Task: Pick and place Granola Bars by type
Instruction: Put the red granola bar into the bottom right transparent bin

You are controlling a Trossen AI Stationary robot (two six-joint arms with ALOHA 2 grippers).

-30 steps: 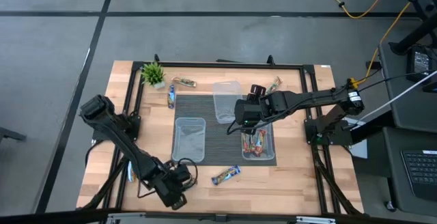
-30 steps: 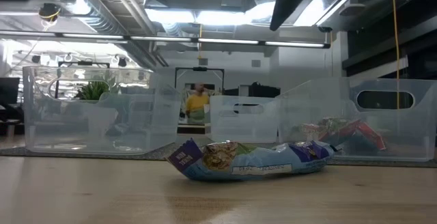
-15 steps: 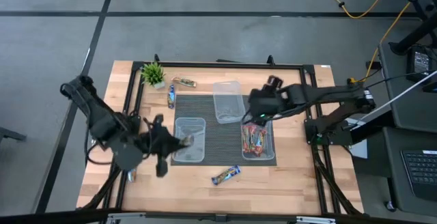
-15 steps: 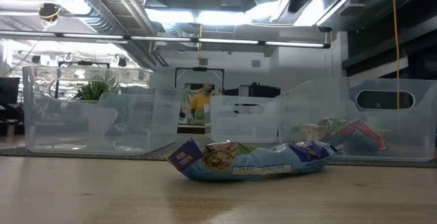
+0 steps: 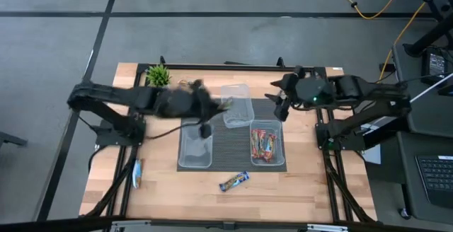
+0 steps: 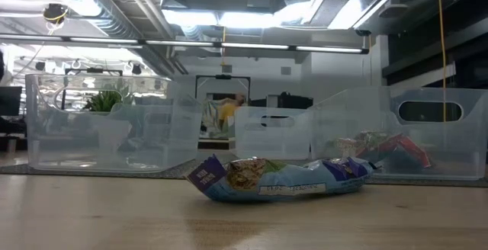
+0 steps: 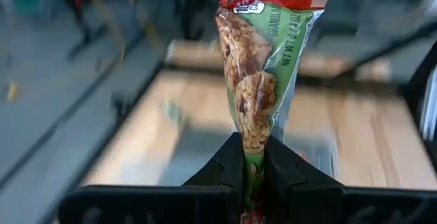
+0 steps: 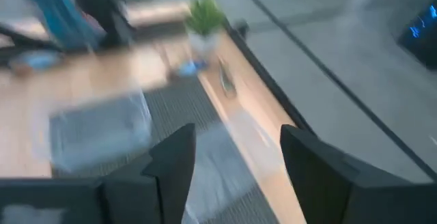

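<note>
Pale wooden table (image 5: 297, 189), front edge bare but for a glossy blue-wrapped granola bar (image 5: 234, 181) and another bar at the left. Three clear plastic tubs (image 5: 196, 146) are centred. The left gripper (image 7: 254, 173) is clamped on a shiny green-and-red granola bar (image 7: 263, 67); the right gripper (image 8: 235, 159) is half open, empty, near the far right corner.

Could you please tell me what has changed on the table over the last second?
The left gripper, shut on a green granola bar, swung from the near-left corner to above the tubs. The right gripper, open, left the right tub toward the back. The blue bar stayed put.
</note>
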